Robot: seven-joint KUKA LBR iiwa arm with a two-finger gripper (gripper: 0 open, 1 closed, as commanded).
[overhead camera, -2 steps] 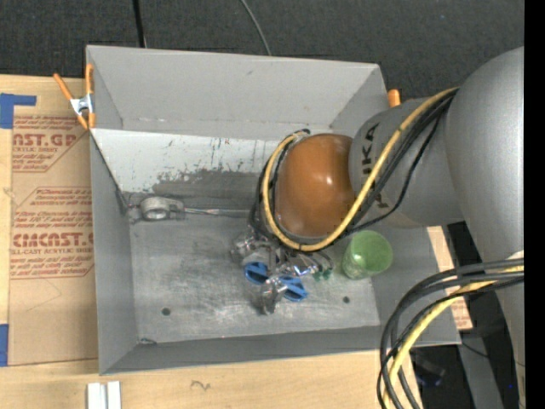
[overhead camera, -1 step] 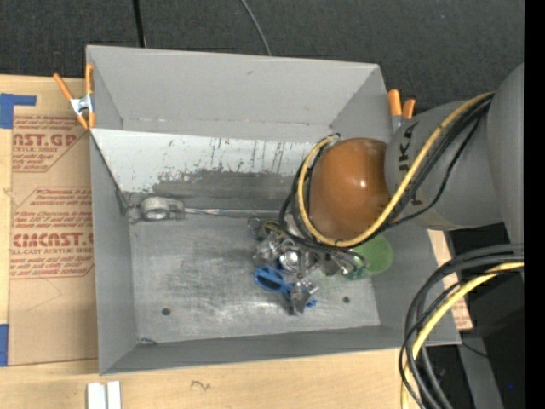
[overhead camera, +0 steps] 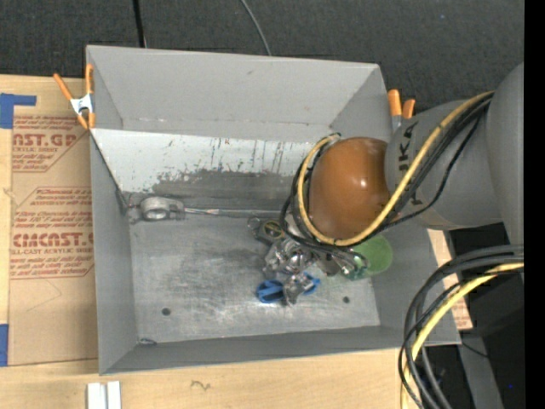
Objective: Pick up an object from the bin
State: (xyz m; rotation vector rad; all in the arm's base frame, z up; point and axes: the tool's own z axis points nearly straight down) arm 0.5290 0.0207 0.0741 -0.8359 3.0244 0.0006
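The arm's jaws sit low near the grey bin (overhead camera: 187,262) floor, right of centre, just beside a small blue piece (overhead camera: 271,292), seemingly placed for grasping; their opening cannot be told.

Green disc (overhead camera: 380,256) partly behind orange cover (overhead camera: 345,186)

- Glossy orange-brown dome cover (overhead camera: 349,186), rounded like an egg.
- Right of the cover: thick, pale grey arm (overhead camera: 481,164), with black lettering (overhead camera: 407,143) on its near end.
- Yellow and black cables (overhead camera: 430,147) loop round the cover's edge.
- Below-left of the cover: silvery metal gripper (overhead camera: 292,267).
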